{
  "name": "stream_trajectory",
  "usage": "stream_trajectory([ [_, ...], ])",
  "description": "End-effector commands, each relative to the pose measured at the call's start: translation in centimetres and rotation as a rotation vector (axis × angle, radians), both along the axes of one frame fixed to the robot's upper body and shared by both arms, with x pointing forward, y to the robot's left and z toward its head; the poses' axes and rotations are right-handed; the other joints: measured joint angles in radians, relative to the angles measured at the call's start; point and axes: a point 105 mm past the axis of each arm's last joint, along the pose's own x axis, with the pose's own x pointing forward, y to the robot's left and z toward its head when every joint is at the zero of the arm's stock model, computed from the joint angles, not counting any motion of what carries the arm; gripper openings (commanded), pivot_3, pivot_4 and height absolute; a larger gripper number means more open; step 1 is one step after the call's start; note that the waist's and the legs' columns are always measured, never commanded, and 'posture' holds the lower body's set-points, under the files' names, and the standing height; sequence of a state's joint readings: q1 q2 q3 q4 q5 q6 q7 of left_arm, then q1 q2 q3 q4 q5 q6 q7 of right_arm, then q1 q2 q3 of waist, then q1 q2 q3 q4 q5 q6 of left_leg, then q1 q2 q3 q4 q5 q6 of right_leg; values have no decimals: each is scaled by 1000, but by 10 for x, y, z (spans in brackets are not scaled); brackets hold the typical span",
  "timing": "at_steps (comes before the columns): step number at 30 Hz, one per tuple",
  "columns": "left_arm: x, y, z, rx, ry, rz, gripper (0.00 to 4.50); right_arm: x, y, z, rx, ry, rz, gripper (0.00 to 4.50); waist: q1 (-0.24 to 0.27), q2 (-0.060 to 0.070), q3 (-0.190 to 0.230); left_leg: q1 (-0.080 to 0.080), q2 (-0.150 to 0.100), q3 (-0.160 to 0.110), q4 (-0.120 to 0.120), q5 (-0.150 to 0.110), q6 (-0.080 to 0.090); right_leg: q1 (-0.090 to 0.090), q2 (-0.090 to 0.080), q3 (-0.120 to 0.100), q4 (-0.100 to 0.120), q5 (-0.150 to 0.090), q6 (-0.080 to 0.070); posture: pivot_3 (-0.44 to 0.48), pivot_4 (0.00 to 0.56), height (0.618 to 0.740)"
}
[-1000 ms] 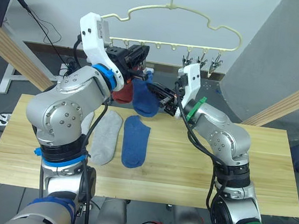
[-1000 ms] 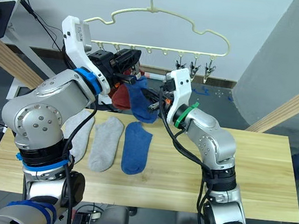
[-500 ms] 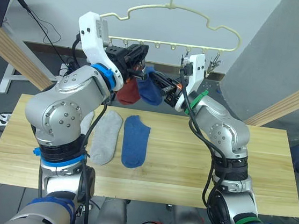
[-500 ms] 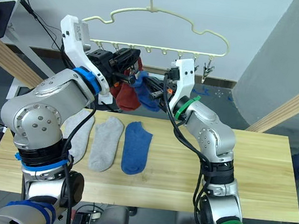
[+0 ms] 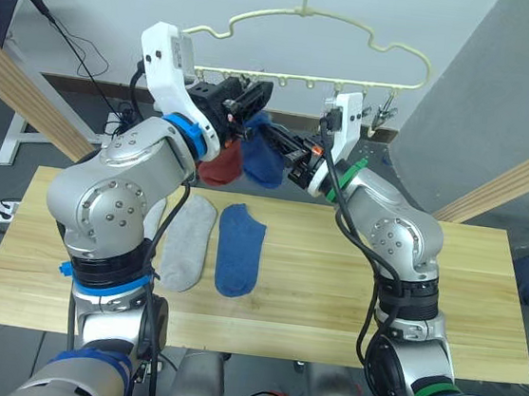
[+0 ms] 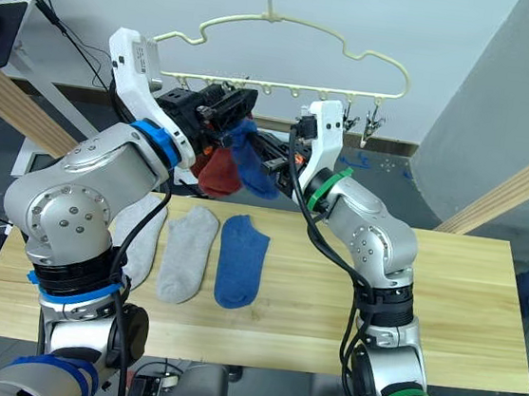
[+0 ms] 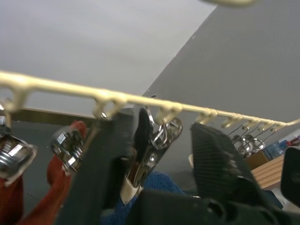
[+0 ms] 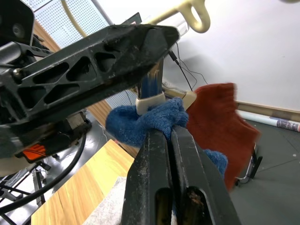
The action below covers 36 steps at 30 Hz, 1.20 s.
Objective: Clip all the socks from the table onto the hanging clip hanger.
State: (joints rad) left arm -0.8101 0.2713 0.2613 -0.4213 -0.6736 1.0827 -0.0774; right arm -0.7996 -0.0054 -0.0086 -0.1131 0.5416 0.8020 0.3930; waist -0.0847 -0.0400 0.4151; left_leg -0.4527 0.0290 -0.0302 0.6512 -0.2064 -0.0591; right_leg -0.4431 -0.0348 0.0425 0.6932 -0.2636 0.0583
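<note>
Up at the thin cream-yellow clip hanger [image 5: 309, 17] with its wavy outline, the right gripper [image 8: 165, 133] is clenched on the bunched cuff of a blue knit ankle sock [image 5: 264, 160] and holds it against a small metal clip [image 7: 154, 143]. The left gripper [image 7: 161, 136] has its black fingers [image 7: 215, 159] spread on either side of that clip. A rust-red sock [image 5: 222, 166] hangs just beside the blue one, while another blue sock [image 5: 239, 250] and a light grey sock [image 5: 188, 242] lie flat side by side on the light yellowish wooden table [image 5: 442, 314].

Wooden table [image 5: 349, 294] — grey socks [image 5: 188, 242], blue sock [image 5: 239, 250] flat.
</note>
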Motion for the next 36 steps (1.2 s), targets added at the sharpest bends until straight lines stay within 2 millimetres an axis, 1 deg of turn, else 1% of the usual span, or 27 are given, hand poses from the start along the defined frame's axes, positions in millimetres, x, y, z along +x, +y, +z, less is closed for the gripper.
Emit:
stream_trajectory([
  [1, -10, -5, 10, 1, -59, -28, 2987, -12, 4, 16, 32, -58, 40, 0, 0, 0, 0, 0, 0, 0, 0, 0, 0, 0, 0, 0, 0, 0, 0, -137, 370, 740],
  [7, -10, -3, 10, 9, -60, -23, 2987, -15, 4, 14, 30, -45, 56, 0, 0, 0, 0, 0, 0, 0, 2, 0, 0, 0, 0, 0, 2, 0, 0, -139, 366, 740],
  [10, -11, -4, 9, 21, -61, -27, 3007, -18, 4, 11, 17, -34, 71, 683, 0, 0, 0, 0, 0, 0, 4, -1, 1, 0, 0, 0, 3, 0, 0, -140, 365, 740],
  [12, -14, -4, 7, 45, -69, -31, 3007, -22, 3, 9, -1, -37, 76, 1341, -1, 0, 0, 0, 0, 0, 5, -1, 2, 0, 0, 0, 3, 0, 0, -140, 364, 740],
  [13, -15, -5, 6, 61, -75, -33, 3007, -23, 3, 7, -10, -39, 79, 1745, -1, 0, 0, 0, 0, -1, 6, -2, 3, 0, 0, 0, 4, 0, 0, -140, 364, 740],
  [14, -17, -4, 5, 78, -81, -35, 3007, -25, 2, 6, -17, -36, 80, 2030, -2, 0, 0, 0, 0, -1, 7, -2, 3, 0, 0, 0, 4, 0, 0, -140, 364, 740],
  [15, -19, -3, 5, 90, -85, -36, 3007, -26, 1, 4, -21, -32, 79, 2030, -2, 0, 0, 0, 0, -1, 7, -2, 3, 0, 1, 0, 4, 0, 0, -141, 365, 740],
  [21, -28, 15, -5, 167, -89, 7, 3007, -39, -8, -5, -85, -33, 101, 2030, -1, 0, 0, 0, 0, -1, 8, -2, 3, 0, 1, 0, 5, 0, 0, -131, 363, 740],
  [27, -46, 37, -20, 249, -75, 38, 3007, -58, -29, -10, -172, -60, 133, 2030, -1, 0, 0, -1, 0, -2, 8, -2, 3, 1, 1, 0, 5, 0, 0, -114, 361, 740],
  [29, -52, 43, -22, 272, -93, 47, 3007, -62, -37, -11, -206, -68, 131, 2030, 0, 1, 0, -1, 0, -2, 9, -2, 3, 1, 1, 0, 4, 0, 0, -113, 362, 740],
  [32, -55, 44, -24, 292, -105, 40, 3007, -65, -47, -13, -238, -71, 125, 2030, 1, 0, 0, -1, 0, -2, 9, -2, 3, 1, 1, 0, 5, 0, 0, -115, 363, 740],
  [36, -62, 45, -28, 306, -115, 13, 3007, -70, -66, -12, -290, -79, 101, 2030, 1, 0, 0, -1, 0, -2, 9, -2, 4, 2, 1, 0, 4, 0, 0, -124, 361, 740],
])
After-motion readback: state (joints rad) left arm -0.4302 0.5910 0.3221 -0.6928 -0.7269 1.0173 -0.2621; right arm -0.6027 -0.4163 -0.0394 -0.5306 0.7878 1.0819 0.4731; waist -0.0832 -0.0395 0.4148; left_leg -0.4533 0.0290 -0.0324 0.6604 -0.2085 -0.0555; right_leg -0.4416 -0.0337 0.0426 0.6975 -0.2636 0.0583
